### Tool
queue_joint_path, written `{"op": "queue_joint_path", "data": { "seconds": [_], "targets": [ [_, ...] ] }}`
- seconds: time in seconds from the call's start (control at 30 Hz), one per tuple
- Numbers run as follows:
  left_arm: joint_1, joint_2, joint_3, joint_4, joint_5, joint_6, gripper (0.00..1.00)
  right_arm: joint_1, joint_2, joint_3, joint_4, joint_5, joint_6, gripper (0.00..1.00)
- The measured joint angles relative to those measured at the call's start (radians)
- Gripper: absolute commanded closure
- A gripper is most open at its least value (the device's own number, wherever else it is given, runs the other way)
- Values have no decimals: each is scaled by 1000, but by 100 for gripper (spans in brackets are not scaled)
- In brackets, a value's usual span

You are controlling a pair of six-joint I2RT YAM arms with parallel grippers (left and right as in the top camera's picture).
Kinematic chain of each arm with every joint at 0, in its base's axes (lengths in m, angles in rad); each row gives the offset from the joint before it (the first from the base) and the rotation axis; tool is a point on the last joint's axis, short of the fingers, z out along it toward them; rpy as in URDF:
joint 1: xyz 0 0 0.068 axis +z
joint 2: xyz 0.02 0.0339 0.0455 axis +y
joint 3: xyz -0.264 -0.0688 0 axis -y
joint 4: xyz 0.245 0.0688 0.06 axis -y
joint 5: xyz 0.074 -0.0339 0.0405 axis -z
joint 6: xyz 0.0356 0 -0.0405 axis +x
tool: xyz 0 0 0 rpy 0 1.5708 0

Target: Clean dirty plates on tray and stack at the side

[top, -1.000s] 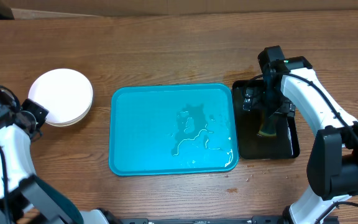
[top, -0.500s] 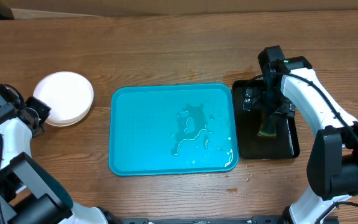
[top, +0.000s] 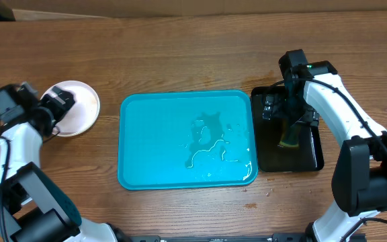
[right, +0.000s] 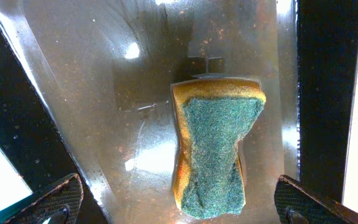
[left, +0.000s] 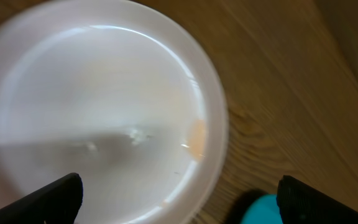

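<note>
The plates lie in a low pile on the wood left of the tray, a white one on top. In the left wrist view that top plate fills the left and middle of the picture and carries a small orange smear near its rim. My left gripper hovers over the pile's left side, open, holding nothing. The turquoise tray holds only puddles of water. My right gripper hangs open over a green-and-yellow sponge.
The sponge lies on a wet black tray right of the turquoise one. A corner of the turquoise tray shows beside the plate. Cardboard runs along the far table edge.
My left gripper has opened and let go of the top plate, and the left arm has swung up and right over the pile. The right arm has not moved.
</note>
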Motion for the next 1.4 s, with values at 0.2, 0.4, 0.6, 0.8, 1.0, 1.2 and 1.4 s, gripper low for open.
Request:
{"op": "queue_joint_path", "data": {
  "seconds": [0.2,0.4,0.6,0.8,1.0,1.2,1.4],
  "targets": [
    [-106,-3,1,-23,61,0,0,0,0,0,0,0,0,0],
    [-130,-3,1,-23,75,0,0,0,0,0,0,0,1,0],
    [-130,-3,1,-23,75,0,0,0,0,0,0,-1,0,0],
    [-130,-3,1,-23,75,0,0,5,-26,0,14,0,0,0],
    [-130,-3,1,-23,75,0,0,36,-295,-2,98,-3,0,0],
    [-130,-3,1,-23,76,0,0,44,-725,4,140,28,-1,0],
    [-130,-3,1,-23,75,0,0,44,-1099,6,183,85,-11,0]
  ]
}}
